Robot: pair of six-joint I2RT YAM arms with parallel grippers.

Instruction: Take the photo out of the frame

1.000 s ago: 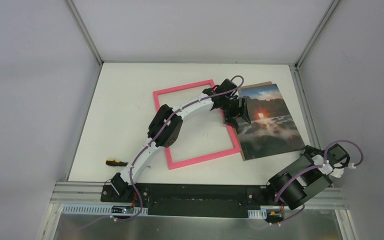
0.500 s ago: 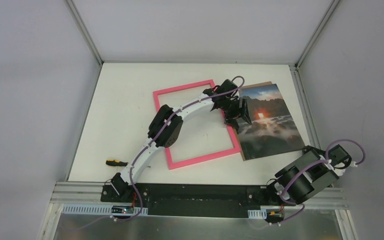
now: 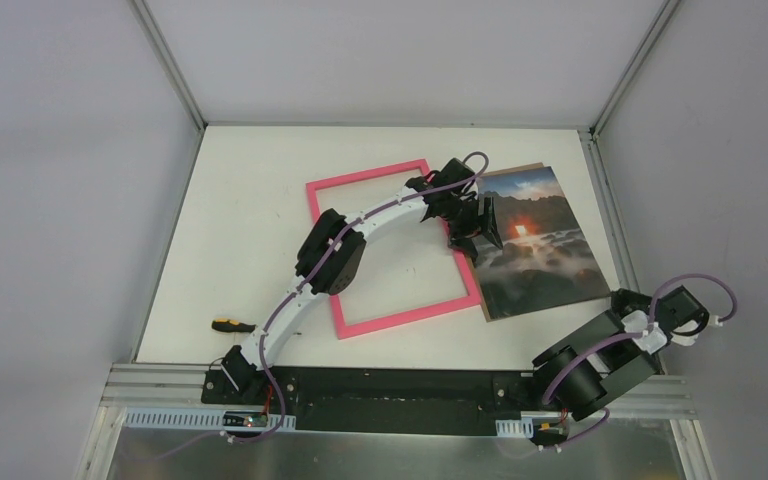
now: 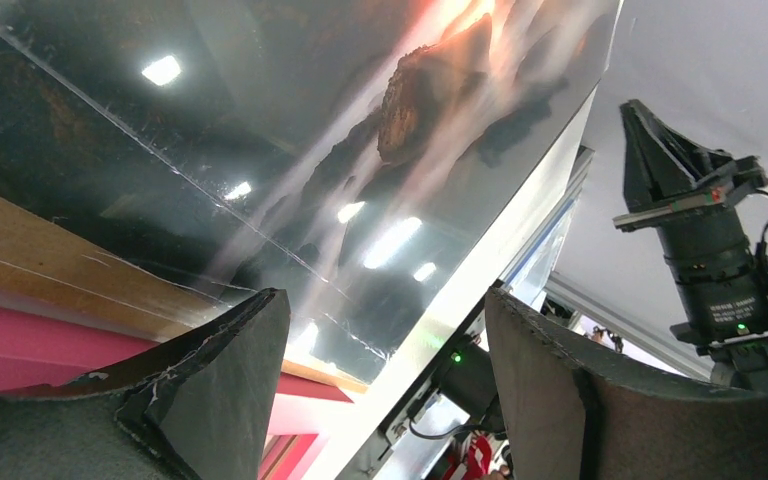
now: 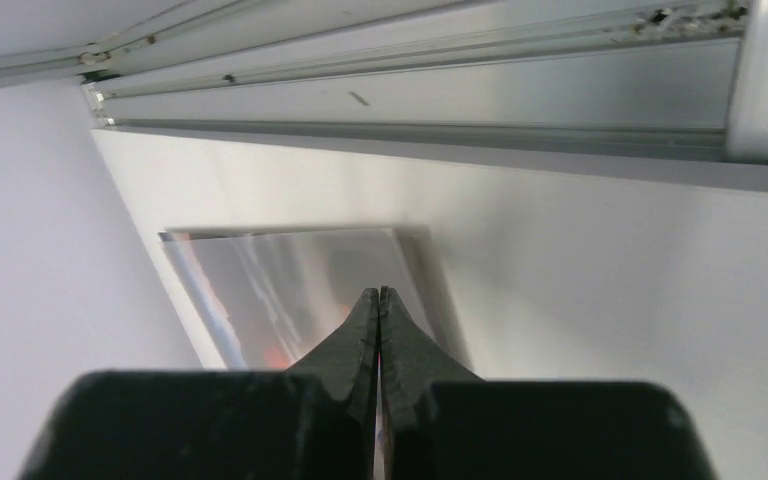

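The pink frame (image 3: 380,187) lies flat on the white table, its opening showing bare table. The photo (image 3: 538,250) lies face up to its right, its left edge at the frame's right rail. My left gripper (image 3: 477,238) is open and empty, low over that edge. In the left wrist view its gripper (image 4: 390,335) shows the glossy photo (image 4: 360,150), the brown backing (image 4: 30,250) and the pink frame (image 4: 20,345). My right gripper (image 3: 622,298) is shut and empty just off the photo's near right corner. The right wrist view shows its gripper (image 5: 379,300) facing the photo (image 5: 260,285).
An orange-handled screwdriver (image 3: 230,325) lies at the near left by the left arm's base. Grey walls and metal rails (image 3: 600,190) bound the table. The left arm spans the frame's opening. The right arm (image 4: 710,230) stands folded at the near right corner.
The right arm has shifted slightly at the near right corner, its wrist swinging a little rightward. The left arm, photo and frame have not moved.
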